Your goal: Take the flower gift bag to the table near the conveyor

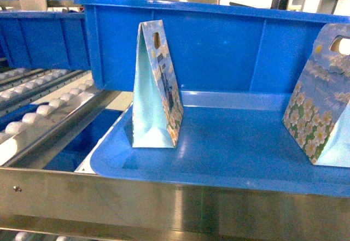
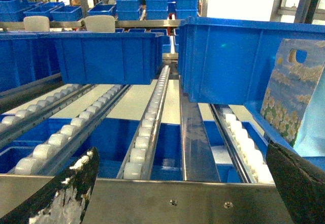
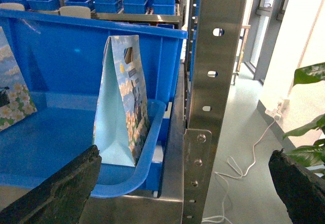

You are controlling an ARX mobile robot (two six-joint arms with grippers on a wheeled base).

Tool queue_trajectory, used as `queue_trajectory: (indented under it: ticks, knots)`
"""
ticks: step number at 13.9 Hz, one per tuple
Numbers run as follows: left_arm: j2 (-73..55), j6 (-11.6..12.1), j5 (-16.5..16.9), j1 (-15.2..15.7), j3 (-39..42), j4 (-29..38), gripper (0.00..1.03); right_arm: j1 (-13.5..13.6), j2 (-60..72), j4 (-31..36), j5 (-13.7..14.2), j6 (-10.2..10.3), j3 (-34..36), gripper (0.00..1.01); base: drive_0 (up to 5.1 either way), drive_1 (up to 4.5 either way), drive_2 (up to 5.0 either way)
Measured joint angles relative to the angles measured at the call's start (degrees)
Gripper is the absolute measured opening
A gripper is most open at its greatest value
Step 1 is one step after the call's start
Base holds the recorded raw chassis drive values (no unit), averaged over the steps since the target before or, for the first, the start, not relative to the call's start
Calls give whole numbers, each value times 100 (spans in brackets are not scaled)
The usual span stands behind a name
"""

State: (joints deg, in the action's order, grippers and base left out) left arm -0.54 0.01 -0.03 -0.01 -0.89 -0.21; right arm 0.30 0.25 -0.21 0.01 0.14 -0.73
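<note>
Two flower gift bags stand upright in a large blue bin (image 1: 229,159) on the conveyor. One bag (image 1: 157,88) stands at the left of the bin floor in the head view, narrow pale-blue side facing forward, with a flower print on its broad face and a cut-out handle hole near the top. The second bag (image 1: 322,99) stands at the right edge of that view, partly cut off, its flowered face turned toward the camera. The two bags are well apart.

The bin's tall blue back wall rises behind both bags. A shiny steel rail (image 1: 164,203) runs across the near edge, just below the bin's front lip. To the left, tracks of small white rollers (image 2: 152,112) run away from the camera between steel rails. More blue bins (image 2: 109,56) sit farther back on the racks.

In the right wrist view a steel upright (image 3: 213,82) with holes stands just right of the bin. Beyond it are a grey floor, a white cable and green plant leaves (image 3: 310,112).

The left gripper (image 2: 183,193) and the right gripper (image 3: 183,193) each show dark fingers at the lower corners of their wrist views. Both sets of jaws are wide apart, holding nothing.
</note>
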Motion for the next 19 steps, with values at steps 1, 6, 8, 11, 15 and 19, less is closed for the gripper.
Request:
queue_trajectory:
  ticks: [1,6,8,11,15,19]
  knots:
    - [0,0,0,0,0,0,98,0,0,0,-2,0,0,98,0,0,0]
    - [0,0,0,0,0,0,98,0,0,0,-2,0,0,98,0,0,0]
    - [0,0,0,0,0,0,98,0,0,0,0,0,0,98,0,0,0]
    - [0,0,0,0,0,0,98,0,0,0,0,0,0,98,0,0,0]
    - [-63,-98,177,98,4,258,98,131,162,262,199,-17,-11,98,0,0,0]
    - [-992,-472,457,173,0,1250,98,1517,1222,1215,1084,26,-321,98,0,0,0]
